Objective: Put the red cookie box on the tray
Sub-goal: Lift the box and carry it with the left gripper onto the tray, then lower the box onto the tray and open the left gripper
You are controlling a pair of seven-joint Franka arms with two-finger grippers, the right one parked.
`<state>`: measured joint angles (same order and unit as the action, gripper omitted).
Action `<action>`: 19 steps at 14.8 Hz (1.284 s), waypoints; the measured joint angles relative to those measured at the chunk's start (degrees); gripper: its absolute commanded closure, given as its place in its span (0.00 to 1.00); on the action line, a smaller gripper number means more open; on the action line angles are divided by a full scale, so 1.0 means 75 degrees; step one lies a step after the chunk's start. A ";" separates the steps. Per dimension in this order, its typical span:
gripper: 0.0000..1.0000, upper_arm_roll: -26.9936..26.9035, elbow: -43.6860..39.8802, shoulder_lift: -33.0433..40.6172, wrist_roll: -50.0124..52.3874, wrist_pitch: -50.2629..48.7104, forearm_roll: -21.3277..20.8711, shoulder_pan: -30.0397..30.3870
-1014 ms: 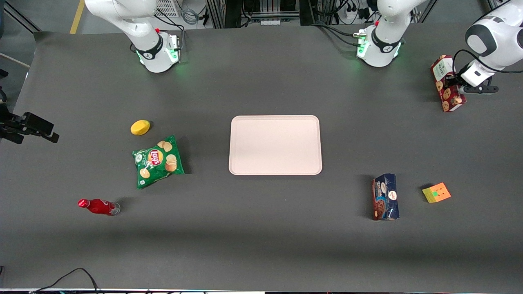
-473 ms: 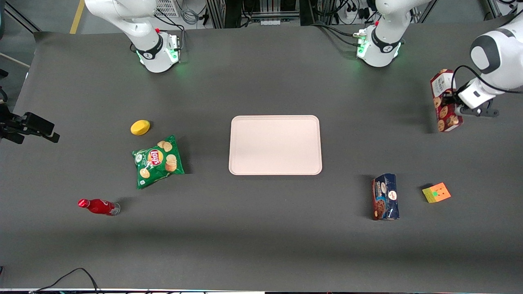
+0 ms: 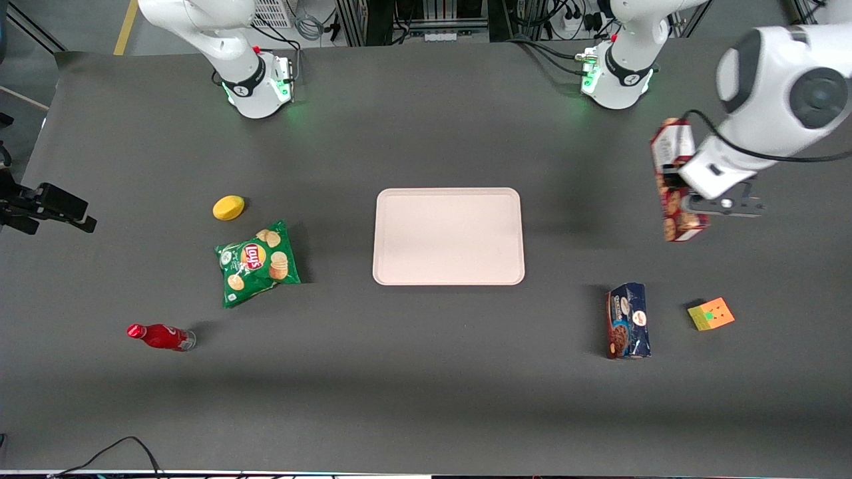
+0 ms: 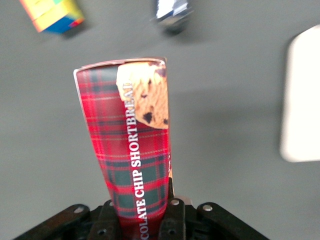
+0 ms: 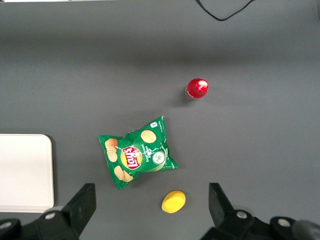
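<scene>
Red plaid cookie box held in the air by the gripper, well apart from the tray.

Both fingers are clamped on one end of the red cookie box, which is carried toward the tray. Below it, nearer the front camera, lie a dark blue cookie package and a colourful cube. The pale pinkish tray sits bare mid-table.

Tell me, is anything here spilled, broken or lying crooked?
Nothing looks spilled or damaged. The red cookie box is off the table, clamped in the gripper toward the working arm's end, not yet over the bare tray. The red bottle stands upright and the chip bag sits askew, both intact.
</scene>
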<state>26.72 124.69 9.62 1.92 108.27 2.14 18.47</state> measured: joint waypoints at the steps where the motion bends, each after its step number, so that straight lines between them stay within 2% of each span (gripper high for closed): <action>1: 1.00 0.0514 -0.0249 -0.0070 0.0689 -0.0006 0.0212 -0.0030; 4: 1.00 0.1932 -0.0940 -0.0765 0.3055 0.0210 0.0415 -0.0149; 7: 1.00 0.2343 -0.1224 -0.1871 0.4206 0.1182 0.0256 -0.0616; 8: 1.00 0.2340 -0.1229 -0.2262 0.4432 0.1503 0.0005 -0.0756; 13: 1.00 0.1999 -0.1557 -0.4342 0.6103 0.2411 -0.2041 -0.1775; 16: 1.00 0.1558 -0.2003 -0.5206 0.6731 0.2572 -0.2817 -0.2507; 19: 1.00 0.1317 -0.2160 -0.5672 0.6812 0.2778 -0.3523 -0.2708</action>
<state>36.59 108.50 -32.92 53.00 129.11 -24.29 -1.85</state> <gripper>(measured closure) 0.740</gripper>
